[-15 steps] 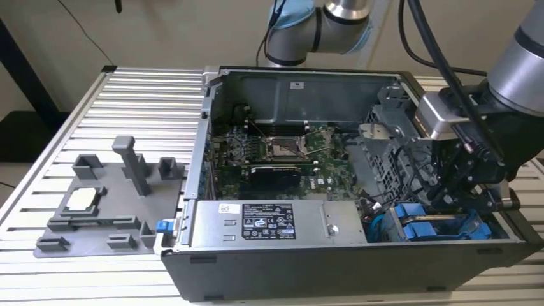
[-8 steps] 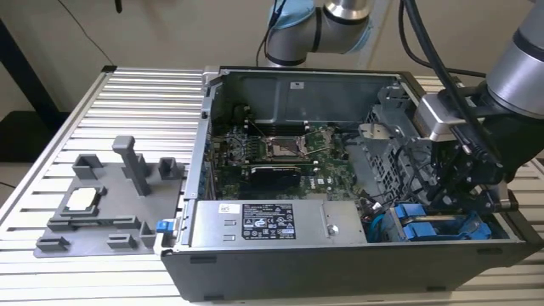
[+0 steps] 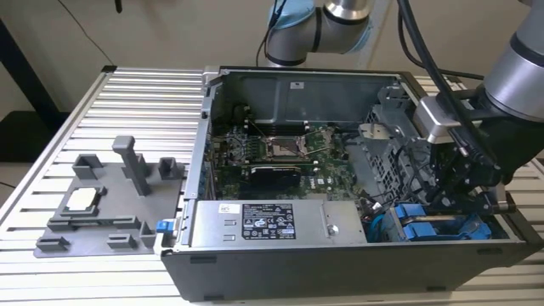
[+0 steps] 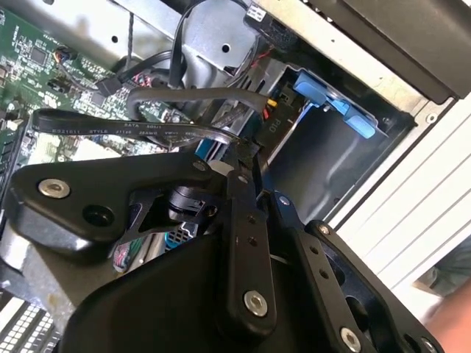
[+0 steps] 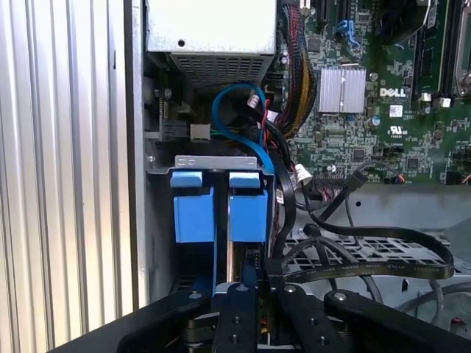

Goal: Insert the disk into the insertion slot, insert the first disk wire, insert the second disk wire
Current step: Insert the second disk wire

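Observation:
Two blue carriers [image 5: 193, 209] [image 5: 247, 209] sit side by side, pushed into the grey sheet-metal cage, the insertion slot [image 5: 218, 161]. I cannot tell which one holds the disk. In the exterior view they show as blue blocks [image 3: 418, 222] at the case's near right corner, and my gripper [image 3: 446, 203] reaches down just beside them. In both wrist views my gripper [image 5: 245, 285] [image 4: 241, 151] has its fingers close together on the end of a black flat wire [image 4: 132, 129] [image 5: 383, 271]. A thin blue plastic rail runs down between the carriers.
The open computer case lies on a slatted metal table [image 3: 127, 95]. A grey power supply box [image 3: 264, 223] with a white label sits beside the cage, the green motherboard [image 3: 281, 153] behind it. Loose black cable bundles [image 5: 294, 95] crowd the cage. A grey fixture plate [image 3: 102, 204] lies on the exterior view's left.

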